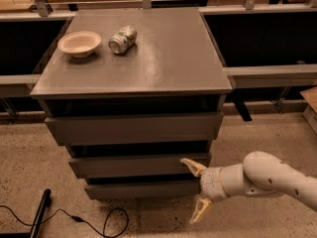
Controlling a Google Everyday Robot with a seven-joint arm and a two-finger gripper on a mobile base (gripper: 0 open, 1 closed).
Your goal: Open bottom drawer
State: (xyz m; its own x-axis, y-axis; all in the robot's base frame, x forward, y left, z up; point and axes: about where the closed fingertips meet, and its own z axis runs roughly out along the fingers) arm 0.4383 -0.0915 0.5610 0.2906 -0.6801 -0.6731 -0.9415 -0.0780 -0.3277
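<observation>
The bottom drawer is the lowest, narrowest dark grey front of the cabinet, closed, with a dark gap above it. The middle drawer front and the wide top drawer front sit above it. My gripper is open, on a white arm reaching in from the right. Its upper finger lies at the right end of the middle front. Its lower finger hangs below the bottom drawer's right corner, over the floor. The bottom drawer's right end is between the two fingers.
On the cabinet top stand a beige bowl and a can lying on its side. A black cable and a black bar lie on the speckled floor at the lower left. Shelving frames flank the cabinet.
</observation>
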